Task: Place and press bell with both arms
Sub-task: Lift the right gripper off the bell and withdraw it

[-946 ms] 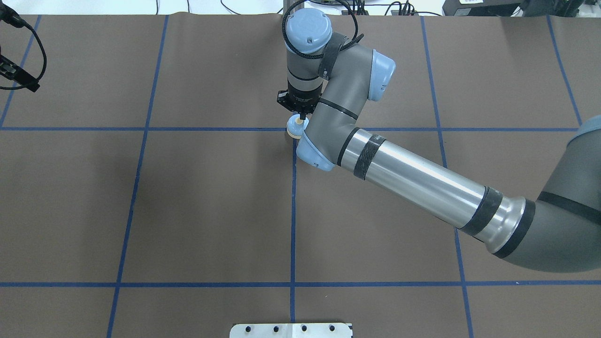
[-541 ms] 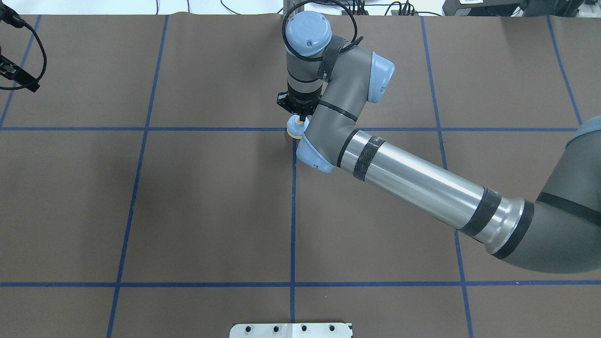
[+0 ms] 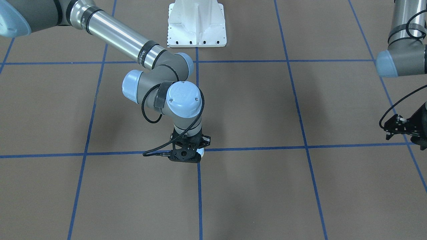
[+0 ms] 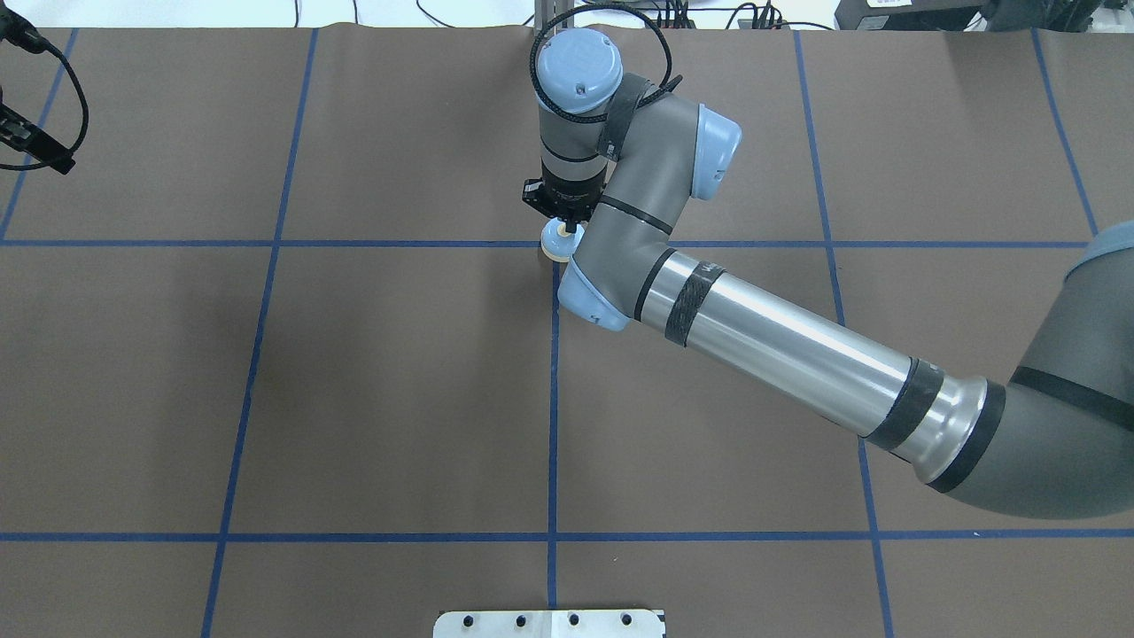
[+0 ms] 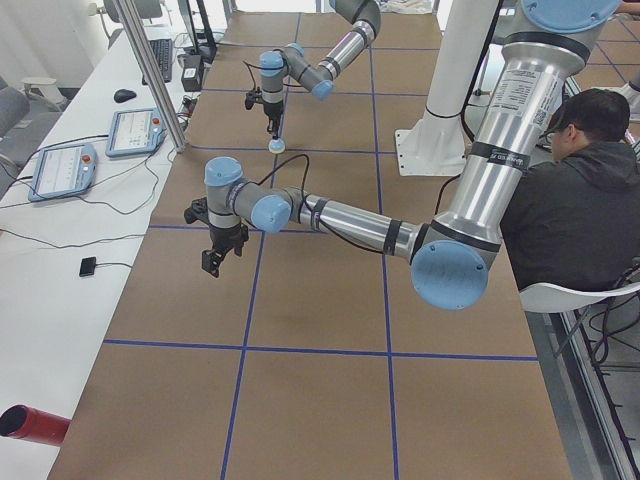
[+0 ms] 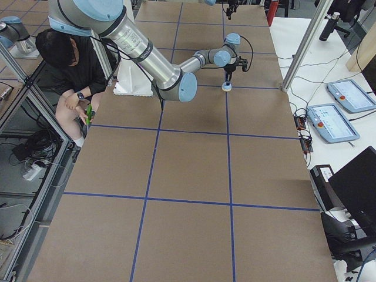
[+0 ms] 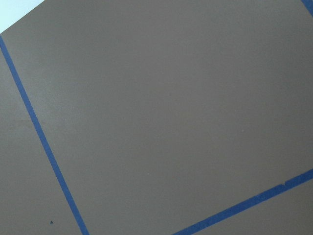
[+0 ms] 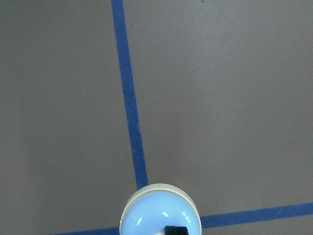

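Observation:
The light-blue bell (image 8: 159, 211) with its cream base sits at the crossing of two blue tape lines, mid-table; it also shows in the overhead view (image 4: 555, 239). My right gripper (image 4: 571, 227) points straight down onto its top and is shut on it; one black fingertip (image 8: 176, 230) shows on the dome, and the button is hidden. In the front view the gripper (image 3: 186, 155) hides most of the bell (image 3: 201, 152). I cannot tell whether the base touches the mat. My left gripper (image 3: 391, 131) hangs open and empty far off at the table's left end (image 4: 40, 151).
The brown mat carries a blue tape grid (image 4: 553, 399). The white bolted pedestal (image 3: 196, 30) stands at the robot's side. A metal post (image 5: 155, 75), teach pendants (image 5: 135, 130) and a red cylinder (image 5: 30, 425) lie along the far edge. A seated person (image 5: 570, 190) is beside the robot.
My right wrist and forearm have shifted slightly, but the bell has not moved. The left arm has not moved.

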You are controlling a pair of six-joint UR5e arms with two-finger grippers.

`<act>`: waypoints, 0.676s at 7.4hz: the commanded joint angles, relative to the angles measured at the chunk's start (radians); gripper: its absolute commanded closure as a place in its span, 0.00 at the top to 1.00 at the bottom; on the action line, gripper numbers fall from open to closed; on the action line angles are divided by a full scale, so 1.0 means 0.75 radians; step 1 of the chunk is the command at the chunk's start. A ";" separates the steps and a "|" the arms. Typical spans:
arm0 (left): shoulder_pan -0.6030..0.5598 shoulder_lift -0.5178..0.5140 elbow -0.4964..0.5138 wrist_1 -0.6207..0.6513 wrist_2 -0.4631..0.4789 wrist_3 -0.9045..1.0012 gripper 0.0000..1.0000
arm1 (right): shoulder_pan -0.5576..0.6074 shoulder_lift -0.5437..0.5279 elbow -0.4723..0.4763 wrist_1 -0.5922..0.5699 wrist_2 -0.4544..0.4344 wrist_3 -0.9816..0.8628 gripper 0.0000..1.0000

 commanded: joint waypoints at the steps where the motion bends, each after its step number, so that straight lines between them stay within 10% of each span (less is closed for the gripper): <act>1: 0.000 0.000 -0.003 0.000 -0.002 0.000 1.00 | 0.046 0.007 0.071 -0.007 0.031 0.016 0.00; 2: -0.002 0.000 -0.005 0.000 -0.002 0.000 1.00 | 0.091 -0.012 0.152 -0.064 0.123 0.020 0.01; 3: -0.004 0.000 -0.007 0.000 -0.004 0.002 1.00 | 0.116 -0.095 0.331 -0.184 0.164 0.018 0.98; 5: -0.051 0.085 -0.035 -0.016 -0.010 0.000 1.00 | 0.252 -0.468 0.756 -0.330 0.325 -0.134 1.00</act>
